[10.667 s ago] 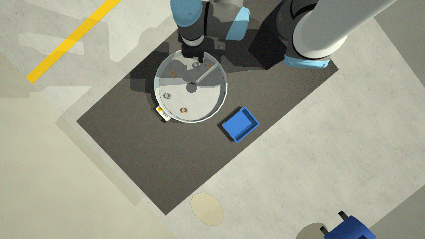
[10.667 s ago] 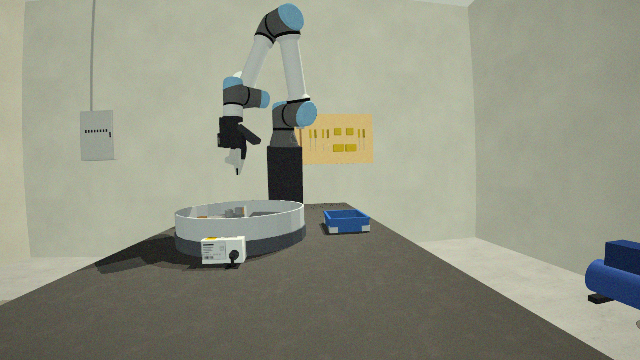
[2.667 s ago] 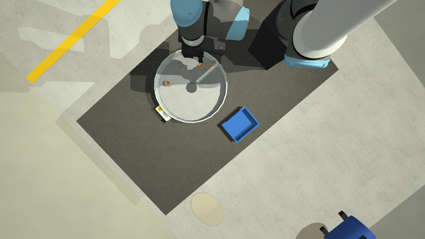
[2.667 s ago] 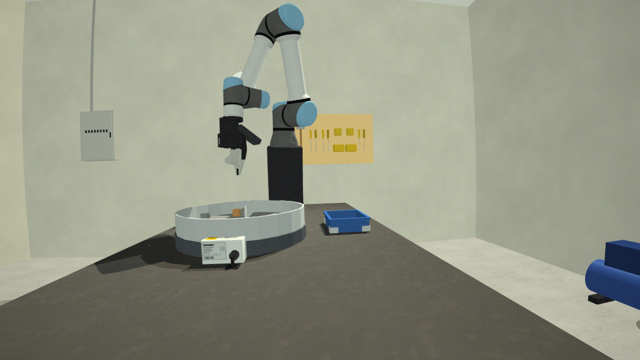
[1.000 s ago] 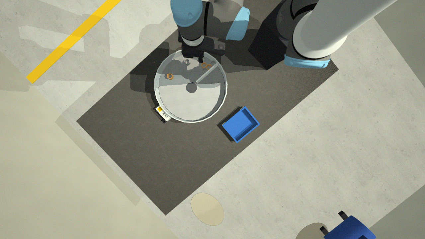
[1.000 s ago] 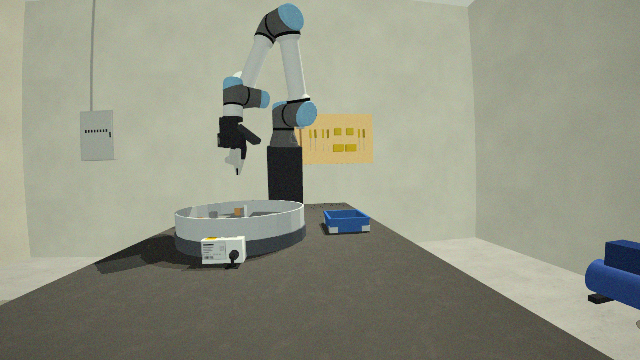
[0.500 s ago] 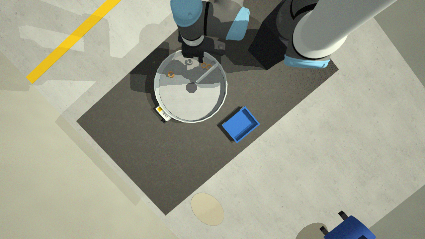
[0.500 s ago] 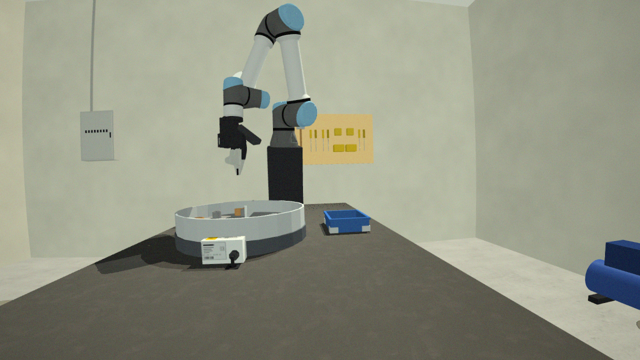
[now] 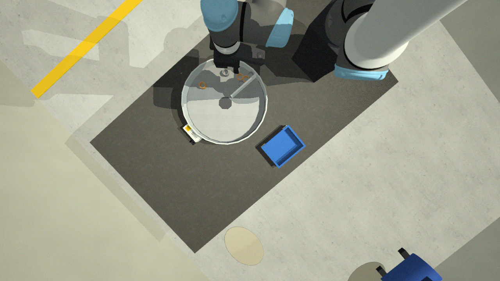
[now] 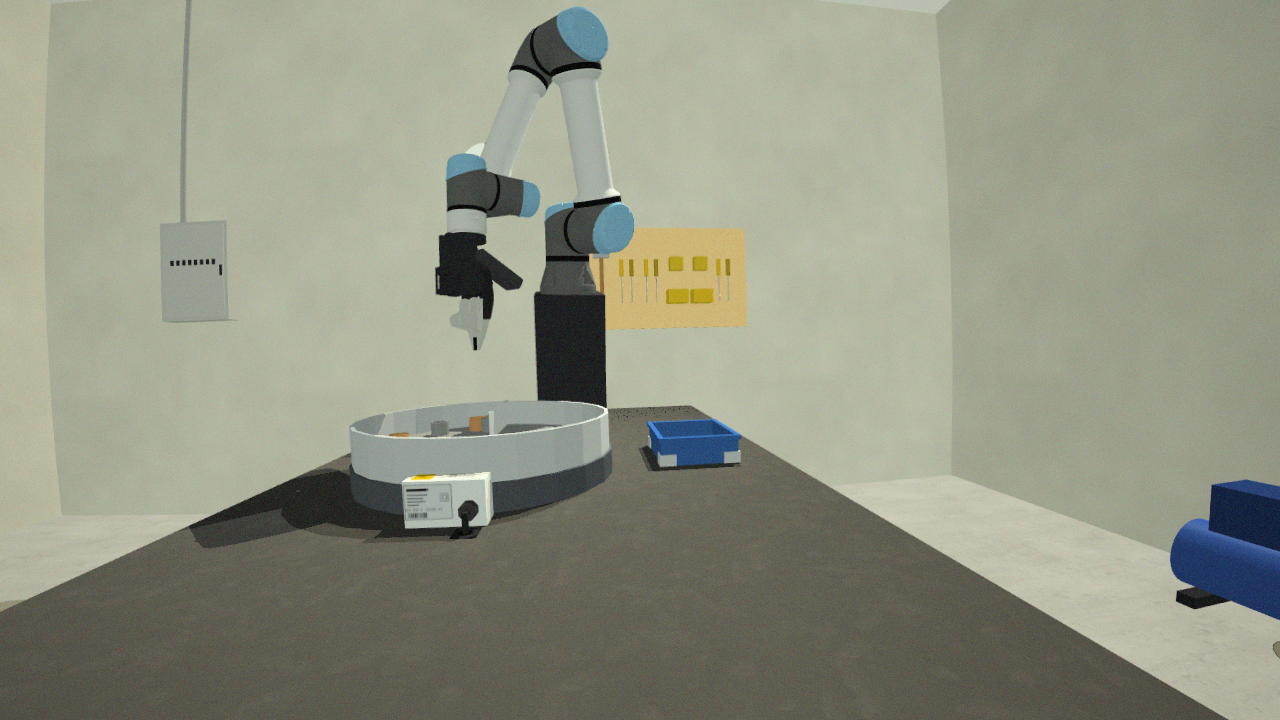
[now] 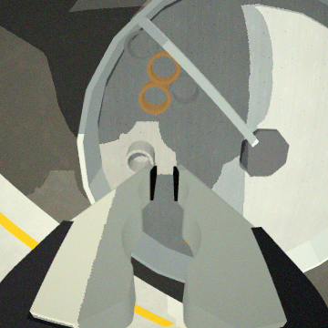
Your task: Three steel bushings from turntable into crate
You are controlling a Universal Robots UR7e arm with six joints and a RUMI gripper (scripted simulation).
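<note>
The gripper (image 9: 236,70) (image 10: 475,343) (image 11: 165,168) is up high over the turntable (image 9: 225,141) (image 10: 483,456) (image 11: 83,146), pointing down. Its two tips are close together with just a thin gap, and nothing is between them. Three gray bushings that look like steel are on the turntable, under the gripper and around it. In the wrist view, the near steel one (image 9: 225,75) (image 10: 439,428) (image 11: 141,147) is just up and left of the tips, standing up. The far steel one (image 9: 250,72) (image 11: 128,51) is well past the tips, by the wall, and the shady steel one (image 9: 241,84) (image 11: 186,102) is past the tips too, close to the bar (image 9: 243,85) (image 11: 210,91). Two orange bushings sit past the tips, a lower one (image 9: 240,73) (image 11: 155,110) and an upper one (image 9: 246,75) (image 11: 148,68), and they look like they touch. One more orange bushing (image 9: 202,88) (image 10: 399,436) is off on the other side of the tips, left of them in the top view. The round hub (image 9: 225,103) (image 11: 266,152) is to the right of the tips in the wrist view. The blue crate (image 9: 292,155) (image 10: 693,447) is lower and well off to the right in the top view, with no bushings in it. A white box (image 9: 191,133) (image 10: 447,501) is lower and to the left, beside the turntable.
</note>
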